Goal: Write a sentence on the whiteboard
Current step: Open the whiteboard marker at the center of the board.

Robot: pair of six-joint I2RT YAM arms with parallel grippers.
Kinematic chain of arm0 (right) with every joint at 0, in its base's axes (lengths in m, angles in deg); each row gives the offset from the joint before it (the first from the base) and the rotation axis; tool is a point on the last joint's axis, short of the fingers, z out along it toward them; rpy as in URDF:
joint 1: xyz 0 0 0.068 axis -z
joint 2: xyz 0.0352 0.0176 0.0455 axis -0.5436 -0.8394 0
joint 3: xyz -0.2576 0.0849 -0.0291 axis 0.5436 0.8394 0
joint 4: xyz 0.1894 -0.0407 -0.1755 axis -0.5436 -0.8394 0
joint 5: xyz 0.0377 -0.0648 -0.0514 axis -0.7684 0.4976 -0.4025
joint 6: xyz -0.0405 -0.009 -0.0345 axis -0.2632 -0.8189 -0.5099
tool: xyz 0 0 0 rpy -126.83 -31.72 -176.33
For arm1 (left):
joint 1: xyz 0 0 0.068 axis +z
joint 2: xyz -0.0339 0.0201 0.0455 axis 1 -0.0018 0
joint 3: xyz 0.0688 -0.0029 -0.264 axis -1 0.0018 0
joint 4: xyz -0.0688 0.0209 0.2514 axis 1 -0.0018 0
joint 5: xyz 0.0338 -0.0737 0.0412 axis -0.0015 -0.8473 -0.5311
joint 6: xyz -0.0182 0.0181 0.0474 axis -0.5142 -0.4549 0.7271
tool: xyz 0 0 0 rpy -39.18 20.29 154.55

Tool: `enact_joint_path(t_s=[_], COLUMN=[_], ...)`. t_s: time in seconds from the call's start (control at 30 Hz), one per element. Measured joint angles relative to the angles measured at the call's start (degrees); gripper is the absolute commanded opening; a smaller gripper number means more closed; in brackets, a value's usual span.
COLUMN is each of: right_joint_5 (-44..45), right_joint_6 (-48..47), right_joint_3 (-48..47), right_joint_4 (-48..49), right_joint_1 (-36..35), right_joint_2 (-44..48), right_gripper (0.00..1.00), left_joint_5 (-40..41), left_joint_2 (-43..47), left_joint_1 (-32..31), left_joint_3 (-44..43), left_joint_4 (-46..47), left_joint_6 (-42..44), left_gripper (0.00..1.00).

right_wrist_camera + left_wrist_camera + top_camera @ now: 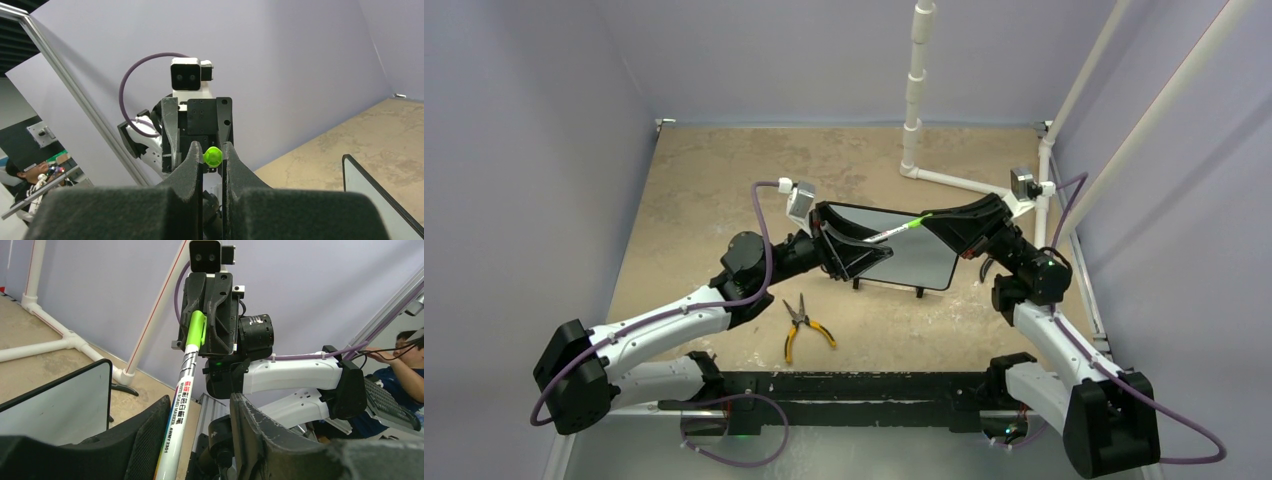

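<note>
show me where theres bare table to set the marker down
Widest bare table: far left, between the back wall, the white pipe and the whiteboard. A smaller patch lies near, between the pliers and the right arm. Crowded: mid-table, left pincer and right pincer around the marker by the whiteboard.

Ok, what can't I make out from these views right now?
- Writing on the whiteboard: in the top view the arms cover its left side and top right corner, and any marks on the bare part are too faint to see. The wrist views catch only an edge.
- Marker's back end: cut off by the bottom edge of the left wrist view, between the left fingers.
- Marker body: in the right wrist view the right fingers hide all but its green end.
</note>
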State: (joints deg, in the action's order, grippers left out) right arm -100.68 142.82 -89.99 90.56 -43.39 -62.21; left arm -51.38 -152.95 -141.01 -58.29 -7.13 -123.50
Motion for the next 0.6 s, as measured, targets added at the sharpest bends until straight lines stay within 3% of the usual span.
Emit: enact_joint_path(t_s=[0.27, 0.6], right_joint_5=[0.1, 0.0], right_joint_6=[-0.2, -0.4], right_joint_3=[0.0, 0.4], right_joint_4=[-0.3, -2.8], right_joint_1=[-0.2, -0.5], right_joint_2=[0.2, 1.9], right_gripper=[0.00, 0.00], left_joint_5=[0.9, 0.5], left_joint_2=[-0.7, 0.1], left_joint_1=[0.2, 0.1], left_joint_3=[0.0, 2.1], left_joint_4=[1.1, 3.7], left_joint_6=[-1.7, -1.9], left_gripper=[0.00, 0.00])
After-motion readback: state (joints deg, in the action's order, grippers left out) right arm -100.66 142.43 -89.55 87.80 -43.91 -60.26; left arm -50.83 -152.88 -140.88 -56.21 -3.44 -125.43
